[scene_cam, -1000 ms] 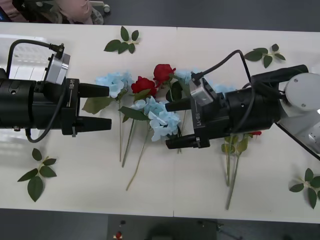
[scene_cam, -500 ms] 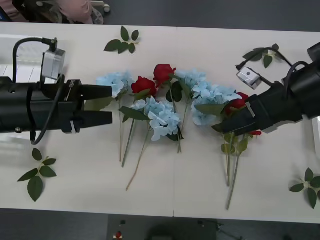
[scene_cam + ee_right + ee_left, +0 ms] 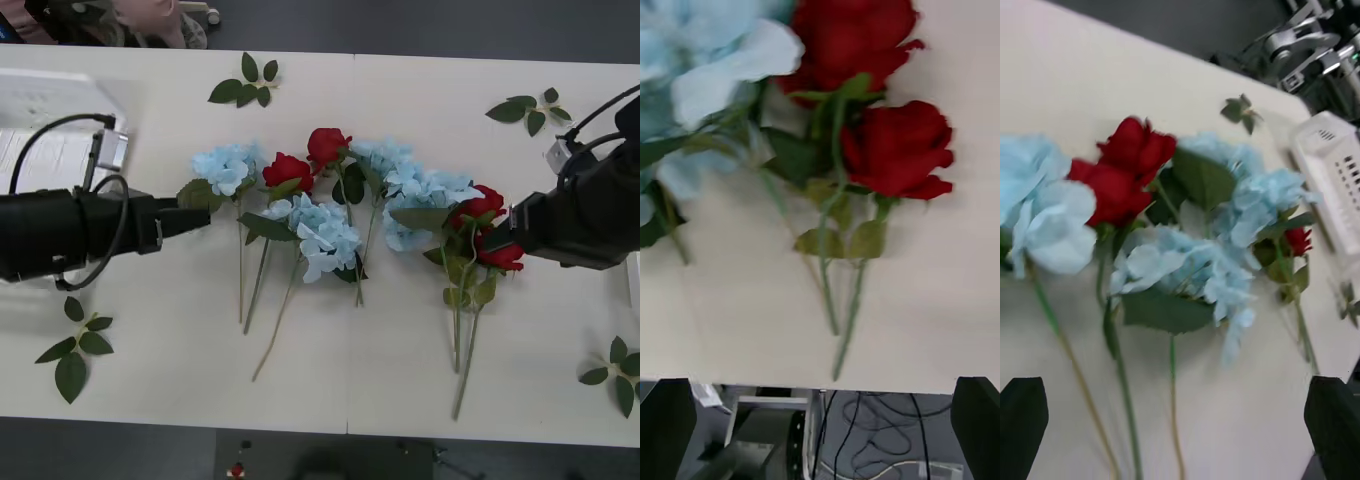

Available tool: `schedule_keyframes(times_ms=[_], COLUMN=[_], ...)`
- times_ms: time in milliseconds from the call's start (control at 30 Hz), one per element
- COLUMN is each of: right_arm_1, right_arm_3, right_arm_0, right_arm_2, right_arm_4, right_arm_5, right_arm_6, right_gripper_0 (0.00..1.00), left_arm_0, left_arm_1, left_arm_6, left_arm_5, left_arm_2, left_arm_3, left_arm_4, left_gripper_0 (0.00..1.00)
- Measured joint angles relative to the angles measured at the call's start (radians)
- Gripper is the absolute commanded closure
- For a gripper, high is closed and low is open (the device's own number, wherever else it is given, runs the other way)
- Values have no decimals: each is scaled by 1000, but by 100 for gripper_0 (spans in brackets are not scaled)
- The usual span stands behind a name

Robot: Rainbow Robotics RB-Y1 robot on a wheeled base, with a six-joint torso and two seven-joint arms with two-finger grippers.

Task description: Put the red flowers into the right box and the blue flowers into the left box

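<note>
Since these are fake flowers on thin wire-ish stems, I'd guess they weigh next to nothing and the heads squash easily, so I'd pinch low on a bare stem rather than the bloom.

From the front view, all the red flowers (image 3: 487, 231) and blue flowers (image 3: 322, 233) lie in a row across the middle of the table (image 3: 400, 360), stems pointing toward me. The left box (image 3: 45, 125) sits at the far left edge, nothing in it as far as I can see. My left gripper (image 3: 198, 216) is just beside the leftmost blue cluster, the right gripper (image 3: 508, 236) right at the two right-end roses.

Both wrist views show dark fingers at the corners, so both jaws are wide open and empty. The left wrist view also catches a white slotted basket (image 3: 1330, 180) past the flowers, which the front view cuts off.
</note>
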Motion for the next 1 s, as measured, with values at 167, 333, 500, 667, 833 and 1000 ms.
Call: schedule_keyframes(times_ms=[167, 333, 500, 667, 833, 1000], right_arm_1=[24, 28, 28, 29, 29, 29], right_arm_3=[139, 182, 236, 292, 318, 354], right_arm_0=[0, 0, 0, 0, 13, 21], right_arm_2=[17, 58, 149, 218, 221, 215], right_arm_4=[114, 262, 335, 413, 418, 418], right_arm_5=[-38, -64, -147, -214, -268, -298], right_arm_6=[-13, -13, -12, -11, -2, 4], right_gripper_0=[0, 0, 0, 0, 0, 0], left_arm_0=[-116, -205, -317, -360, -324, -200], left_arm_1=[-1, -40, -109, -147, -176, -279], left_arm_6=[1, 3, 41, 242, 286, 428], left_arm_5=[0, 30, 141, 245, 442, 711], left_arm_2=[-133, -179, -232, -203, -33, 324], left_arm_3=[140, 264, 412, 448, 441, 328], left_arm_4=[-58, -63, -119, -357, -591, -959], left_gripper_0=[0, 0, 0, 0, 0, 0])
